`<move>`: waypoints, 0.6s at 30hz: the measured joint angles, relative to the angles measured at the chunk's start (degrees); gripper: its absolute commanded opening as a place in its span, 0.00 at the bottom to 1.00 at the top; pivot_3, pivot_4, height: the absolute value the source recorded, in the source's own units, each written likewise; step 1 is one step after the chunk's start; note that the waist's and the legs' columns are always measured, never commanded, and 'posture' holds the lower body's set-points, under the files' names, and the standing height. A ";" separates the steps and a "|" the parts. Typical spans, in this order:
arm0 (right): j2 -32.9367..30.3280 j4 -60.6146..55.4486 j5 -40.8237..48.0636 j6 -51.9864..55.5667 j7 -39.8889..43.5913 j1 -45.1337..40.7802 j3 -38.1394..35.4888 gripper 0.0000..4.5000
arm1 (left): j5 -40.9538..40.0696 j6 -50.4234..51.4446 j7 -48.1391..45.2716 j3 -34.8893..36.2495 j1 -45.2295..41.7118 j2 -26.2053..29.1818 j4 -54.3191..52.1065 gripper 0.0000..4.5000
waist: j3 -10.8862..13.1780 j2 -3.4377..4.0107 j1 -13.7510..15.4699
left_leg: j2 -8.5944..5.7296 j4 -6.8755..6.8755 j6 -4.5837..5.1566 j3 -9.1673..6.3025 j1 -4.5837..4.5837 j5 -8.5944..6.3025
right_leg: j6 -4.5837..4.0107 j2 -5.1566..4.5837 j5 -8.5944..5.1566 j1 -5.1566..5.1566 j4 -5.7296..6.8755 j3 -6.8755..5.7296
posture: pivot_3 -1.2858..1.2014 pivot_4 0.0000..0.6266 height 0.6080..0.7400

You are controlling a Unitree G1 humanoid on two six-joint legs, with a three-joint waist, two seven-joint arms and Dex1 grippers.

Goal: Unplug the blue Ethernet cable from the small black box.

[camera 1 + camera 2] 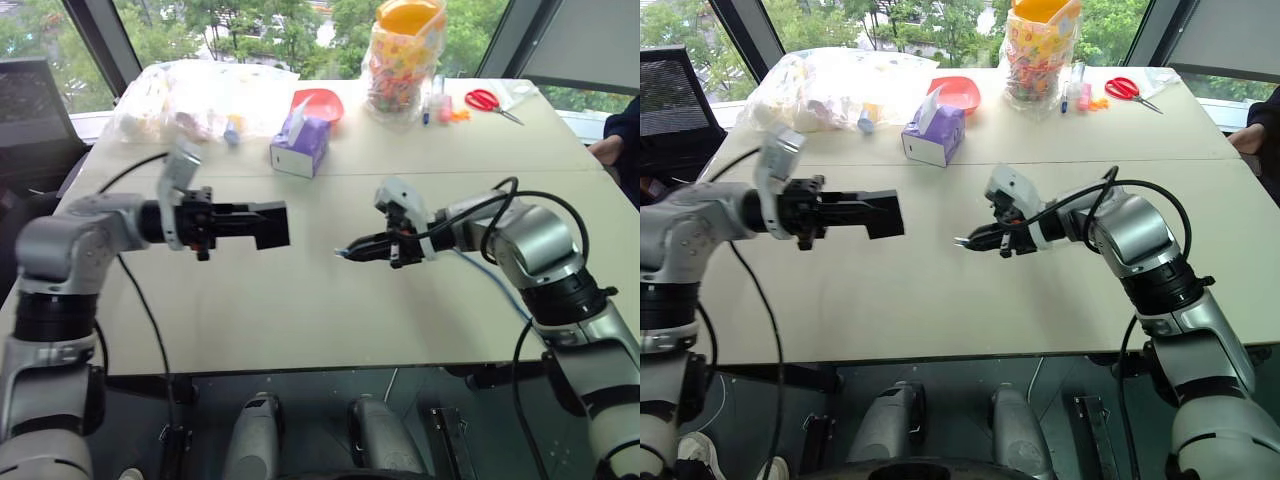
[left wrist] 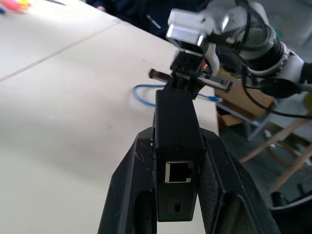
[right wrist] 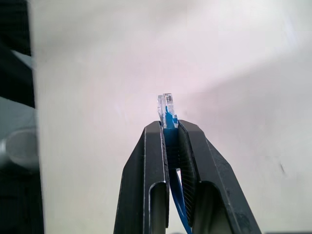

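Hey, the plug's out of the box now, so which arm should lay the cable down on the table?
Right. The right gripper is shut on the blue Ethernet cable just behind its plug; the left gripper is clamped on the small black box.

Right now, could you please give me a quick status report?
Left gripper shut on small matte black box. Right gripper shut on bright-blue Ethernet cable, unplugged. Nothing between them.

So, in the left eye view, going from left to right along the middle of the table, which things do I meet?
left gripper holding the small black box → right gripper pinching the plug of the blue Ethernet cable, which trails on to the right.
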 measured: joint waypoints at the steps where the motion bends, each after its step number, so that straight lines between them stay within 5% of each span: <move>1: -0.02 0.43 -0.38 -0.91 -0.07 -0.10 -0.61 0.01 | -0.02 -0.07 -0.29 -0.09 0.68 0.02 -0.24 0.11 | 0.00 0.00 -0.01 | 0.00 -0.01 0.00 0.00 0.01 0.00 | 0.01 0.01 0.00 0.00 0.00 0.00 | 0.52 0.24 0.96; 6: 4.07 10.75 -5.64 -8.27 -7.51 -4.38 -4.12 0.01 | 3.01 -4.10 -0.62 -2.25 3.46 -0.19 -0.50 0.11 | 0.00 0.00 0.02 | 0.00 0.03 0.00 0.00 0.00 0.00 | 0.00 0.01 0.00 0.00 0.00 0.00 | 0.52 0.24 0.96; 9: 8.39 18.28 -10.17 -12.83 -13.67 -8.09 -4.68 0.01 | 6.53 -8.94 2.96 -4.48 3.92 -5.33 -0.75 0.11 | -0.01 0.00 0.31 | 0.00 0.04 0.00 0.00 -0.01 0.00 | 0.00 0.01 0.01 0.02 0.00 0.00 | 0.52 0.24 0.96; 13: 12.37 25.94 -14.96 -15.75 -18.53 -9.71 -3.76 0.37 | 11.49 -15.56 9.96 -6.89 4.29 -13.17 2.11 0.11 | 0.00 -0.01 0.43 | -0.02 0.07 0.00 0.01 -0.18 0.00 | 0.21 -0.01 0.12 -0.03 -0.05 -0.01 | 0.52 0.24 0.96; 18: 14.10 30.65 -18.29 -13.00 -23.13 -10.31 -3.76 0.97 | 21.17 -27.69 19.01 -9.11 3.78 -21.17 12.46 0.11 | -0.01 0.01 0.36 | -0.02 0.03 0.00 0.01 -0.19 0.00 | 0.24 0.01 0.14 -0.07 -0.04 -0.01 | 0.52 0.24 0.96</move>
